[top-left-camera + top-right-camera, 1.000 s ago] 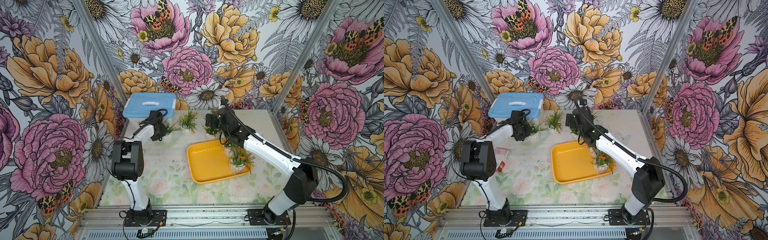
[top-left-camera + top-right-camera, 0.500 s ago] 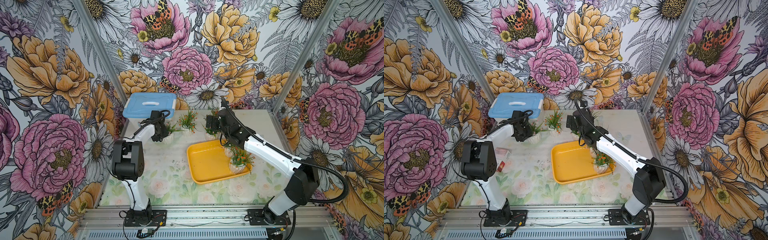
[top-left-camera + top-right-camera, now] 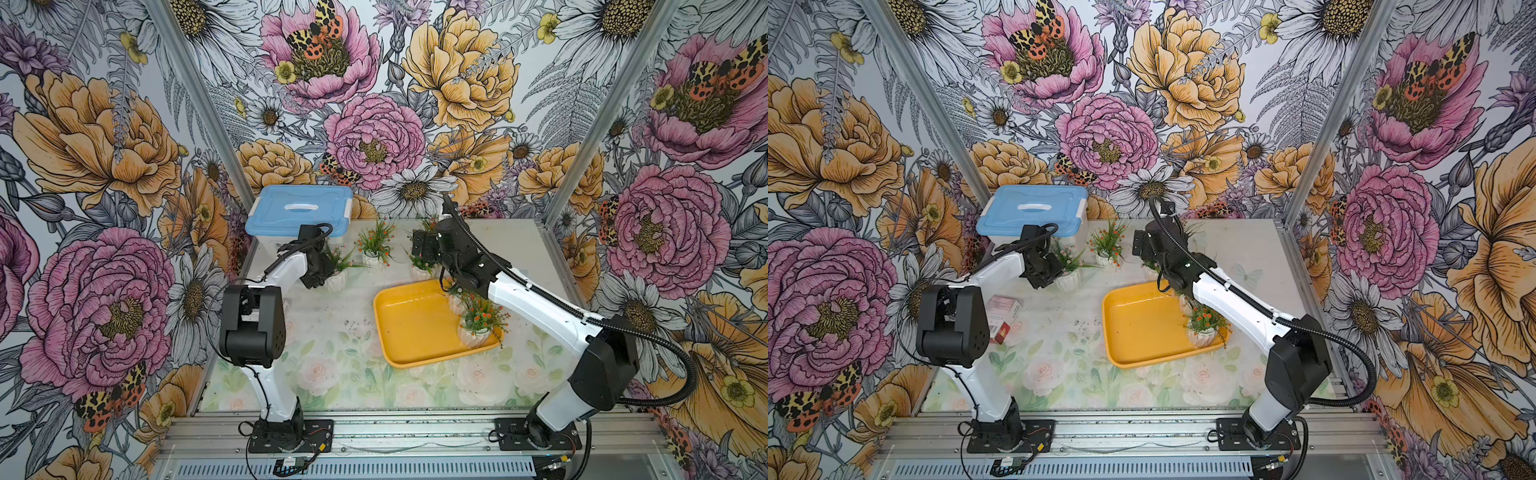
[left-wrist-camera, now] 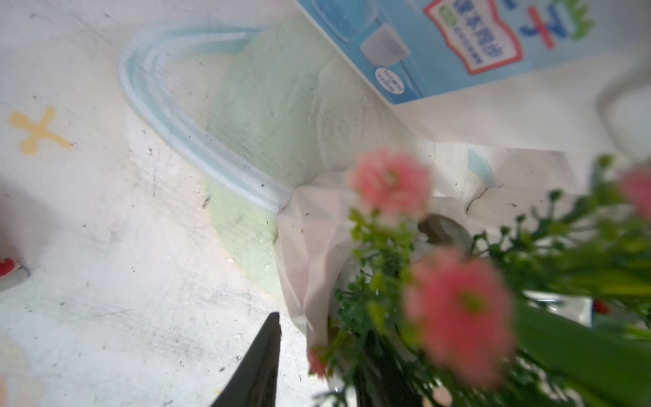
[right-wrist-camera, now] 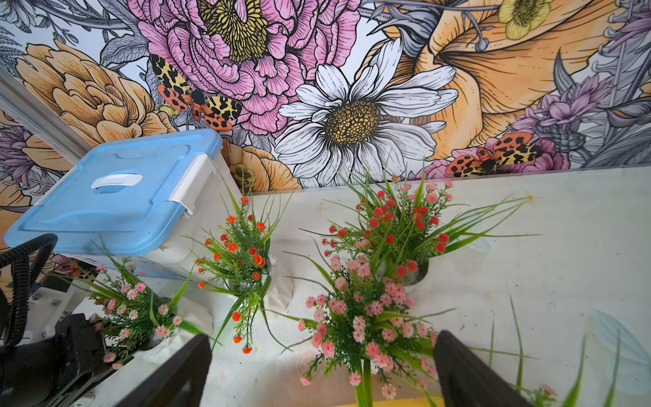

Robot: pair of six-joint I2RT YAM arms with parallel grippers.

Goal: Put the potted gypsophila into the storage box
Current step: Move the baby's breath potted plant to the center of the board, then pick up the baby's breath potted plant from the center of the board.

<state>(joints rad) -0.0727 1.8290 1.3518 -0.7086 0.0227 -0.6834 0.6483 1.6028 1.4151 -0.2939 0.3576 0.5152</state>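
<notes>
Almost nothing has moved since a second ago: both my arms sit about where they were, and every pot is in the same spot.

Far left, small red-and-white carton on the table by my left arm's elbow. Behind it at the back, white bin with blue lid on.

My left gripper is low, just in front of the bin and right up against the pink pot. In the wrist view one dark finger is just beside the pot's wall. The other side is buried under blurred leaves and blossoms. I cannot tell if it's clenched on the pot or loose.

Next, the orange pot stands upright on the table, free, between my two grippers.

My right gripper is released, jaws wide apart, nothing in them. It hangs over the second pink pot, which in the wrist view shows between the two fingers and past their tips. The red pot is just behind that one, nearer the back wall.

The yellow tray lies on the table right of centre, nearer the front than those four. Two pots are in it, along its right side. The tray's front pot, with orange blossoms, stands upright in the near right corner. The tray's back pot is just behind it, mostly hidden under my right arm.

Count: two pots in the tray, four on the table.
</notes>
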